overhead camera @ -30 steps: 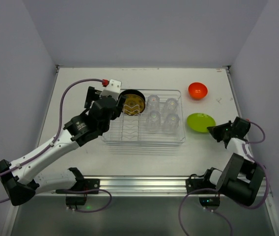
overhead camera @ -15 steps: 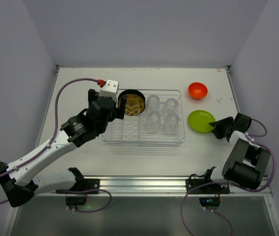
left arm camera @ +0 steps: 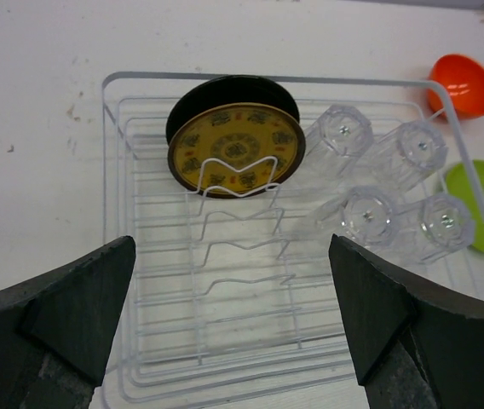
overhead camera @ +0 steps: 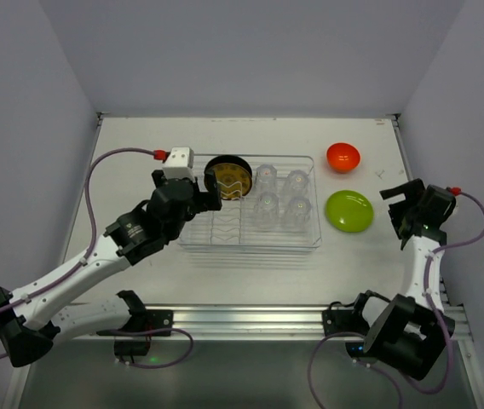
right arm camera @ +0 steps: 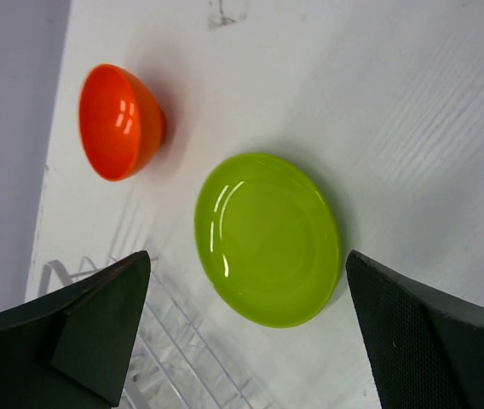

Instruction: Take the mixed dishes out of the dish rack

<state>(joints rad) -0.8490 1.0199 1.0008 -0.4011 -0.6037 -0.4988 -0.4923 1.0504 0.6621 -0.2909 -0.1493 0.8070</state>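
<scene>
At the near edge of the table point(overhead camera: 131, 153) the two arms are bolted side by side. The left arm point(overhead camera: 80, 268) reaches up and across to the left end of the rack point(overhead camera: 250, 244). Its jaws stand wide apart with nothing between them, and they hang over the rack's near left part. In the left wrist view the two dark fingers point(left arm camera: 50, 315) frame the rack from either side.

The right arm point(overhead camera: 421, 256) rises along the table's right edge. Its jaws are also spread wide and empty, out over bare table just right of the green plate point(overhead camera: 348, 210). In the right wrist view the plate lies between them without touching either one.

The rack sits in the middle of the table. It is a clear rectangular tray with low walls and thin zigzag dividers along its left half. In its right half four clear tumblers point(overhead camera: 265, 207) stand in a tight two-by-two block, with faceted sides and round ends towards the camera. I cannot tell which way up they are. At the far left of the rack the black plate point(overhead camera: 227, 179) stands on edge in the last divider slot and tilts back. It has a black rim and a yellow face with small dark ornaments.

The green plate lies flat on the table to the right of the rack, near its wall but apart from it. It is glossy yellow-green and round. Beyond it, also on the table and well clear of the rack, sits the small bowl point(overhead camera: 342, 157), shiny orange-red.
</scene>
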